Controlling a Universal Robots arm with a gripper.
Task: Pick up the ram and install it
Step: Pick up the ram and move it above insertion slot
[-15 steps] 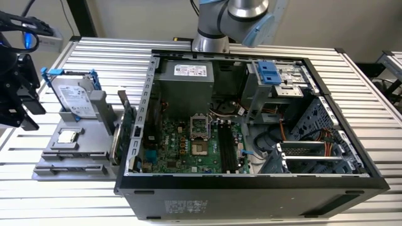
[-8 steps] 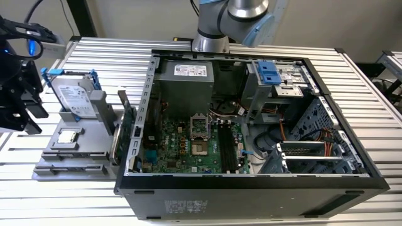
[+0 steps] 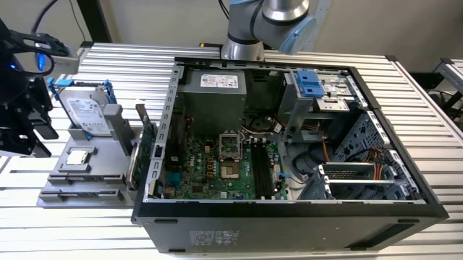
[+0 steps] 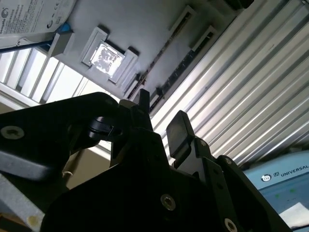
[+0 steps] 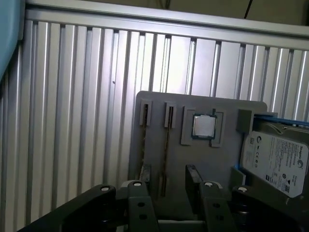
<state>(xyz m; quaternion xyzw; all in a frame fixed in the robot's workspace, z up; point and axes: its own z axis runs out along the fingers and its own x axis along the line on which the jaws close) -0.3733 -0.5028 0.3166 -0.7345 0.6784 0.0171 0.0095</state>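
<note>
The ram (image 5: 166, 145) is a thin dark stick standing on edge in a slot of the grey parts holder (image 5: 212, 159). A second thin stick (image 5: 144, 145) stands in the slot beside it. My gripper (image 5: 169, 203) hovers over the holder's near end, open, with nothing between its black fingers (image 5: 137, 203); the ram runs toward the gap between them. In the exterior view the gripper (image 3: 29, 132) hangs at the far left, above and beside the holder (image 3: 79, 162). The long black slots (image 3: 262, 168) lie on the motherboard inside the open computer case (image 3: 289, 208).
On the holder sit a silver hard drive with blue rails (image 3: 83, 111), a small square chip (image 3: 78, 157) and an upright green expansion card (image 3: 147, 143). The case wall (image 3: 162, 135) stands right next to the holder. The table (image 3: 43, 227) is ribbed metal.
</note>
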